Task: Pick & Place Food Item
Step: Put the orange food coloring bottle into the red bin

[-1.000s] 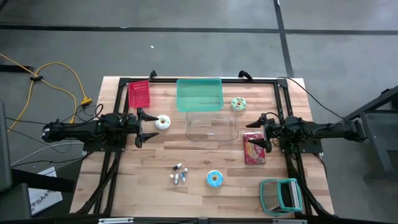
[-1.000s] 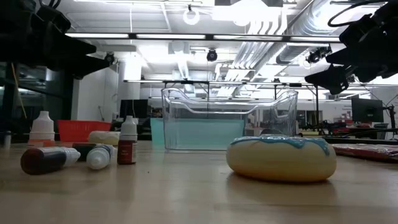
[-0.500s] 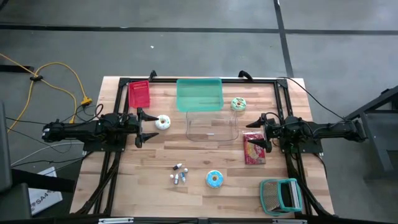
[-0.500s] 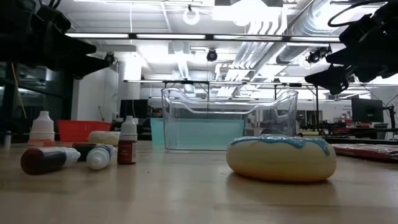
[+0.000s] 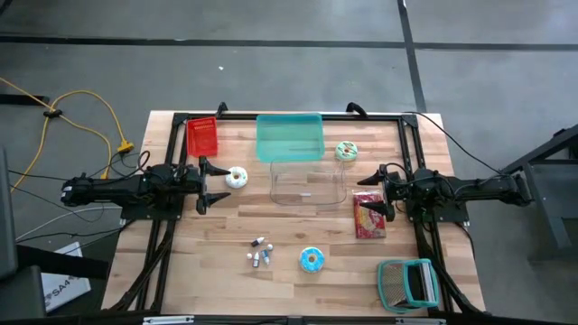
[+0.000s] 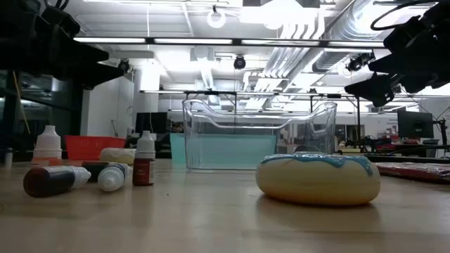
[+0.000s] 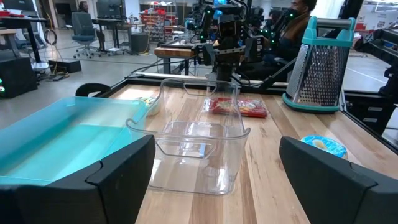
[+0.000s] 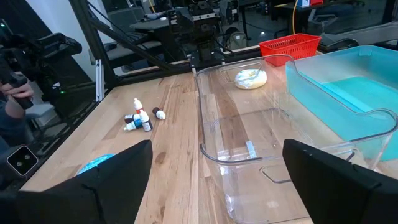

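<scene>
Left gripper [image 5: 209,185] hovered at table's left edge, fingers spread wide, nothing held. Right gripper [image 5: 379,191] hovered at right edge over red snack packet [image 5: 368,215], fingers wide, nothing held. Three donuts lay on table: white [image 5: 237,177] beside left gripper, green [image 5: 346,151], blue [image 5: 311,260]. One clear bin [image 5: 307,185], one teal bin [image 5: 289,137].

Both arms are matte black, jointed and slim, on black tube frames. The left hand [image 5: 213,182] and right hand [image 5: 369,190] end in broad, angular black fingers [image 7: 118,177]. Black cables trail from each arm's base.
</scene>
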Controlling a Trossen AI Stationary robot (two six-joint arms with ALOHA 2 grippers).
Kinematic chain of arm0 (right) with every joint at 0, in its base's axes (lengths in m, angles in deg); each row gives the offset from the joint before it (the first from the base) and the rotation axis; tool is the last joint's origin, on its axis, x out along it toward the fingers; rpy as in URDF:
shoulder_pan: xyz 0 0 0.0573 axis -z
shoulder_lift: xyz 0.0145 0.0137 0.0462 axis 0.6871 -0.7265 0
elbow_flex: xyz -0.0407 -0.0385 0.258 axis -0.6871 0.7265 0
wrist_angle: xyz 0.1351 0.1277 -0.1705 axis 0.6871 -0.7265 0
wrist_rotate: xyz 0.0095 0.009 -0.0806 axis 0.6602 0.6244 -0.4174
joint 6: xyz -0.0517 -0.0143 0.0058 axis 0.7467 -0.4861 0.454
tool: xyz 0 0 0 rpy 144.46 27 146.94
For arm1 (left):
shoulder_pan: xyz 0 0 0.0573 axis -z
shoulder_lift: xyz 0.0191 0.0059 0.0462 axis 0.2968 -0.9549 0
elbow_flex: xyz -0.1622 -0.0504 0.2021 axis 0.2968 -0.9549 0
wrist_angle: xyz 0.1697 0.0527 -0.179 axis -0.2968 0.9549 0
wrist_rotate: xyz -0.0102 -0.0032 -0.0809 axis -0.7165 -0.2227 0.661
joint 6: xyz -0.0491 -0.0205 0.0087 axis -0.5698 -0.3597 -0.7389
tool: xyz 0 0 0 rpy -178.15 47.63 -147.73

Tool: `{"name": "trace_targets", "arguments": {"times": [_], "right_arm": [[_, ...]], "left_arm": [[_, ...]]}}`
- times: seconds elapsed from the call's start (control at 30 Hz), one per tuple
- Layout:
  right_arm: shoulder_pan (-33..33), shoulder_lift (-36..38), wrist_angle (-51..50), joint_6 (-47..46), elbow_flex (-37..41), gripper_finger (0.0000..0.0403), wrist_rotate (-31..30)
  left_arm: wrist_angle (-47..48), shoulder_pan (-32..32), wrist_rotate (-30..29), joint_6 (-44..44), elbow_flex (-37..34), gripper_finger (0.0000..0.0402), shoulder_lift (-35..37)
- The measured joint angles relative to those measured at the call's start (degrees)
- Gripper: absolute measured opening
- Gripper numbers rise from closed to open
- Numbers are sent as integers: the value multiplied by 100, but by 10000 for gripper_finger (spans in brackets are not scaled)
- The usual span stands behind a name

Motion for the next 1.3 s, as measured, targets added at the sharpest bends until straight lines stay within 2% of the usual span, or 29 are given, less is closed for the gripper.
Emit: {"name": "trace_targets", "arguments": {"times": [0.4,0.63,1.3], "right_arm": [[-1,0,0,0,0,350,0],[-1,-1,-1,0,-1,350,0],[0,0,1,0,-1,350,0]], "left_arm": [[-251,0,-2,-106,156,336,1],[-644,-1,-2,105,540,336,4],[-602,-1,-126,366,1891,336,-78]]}}
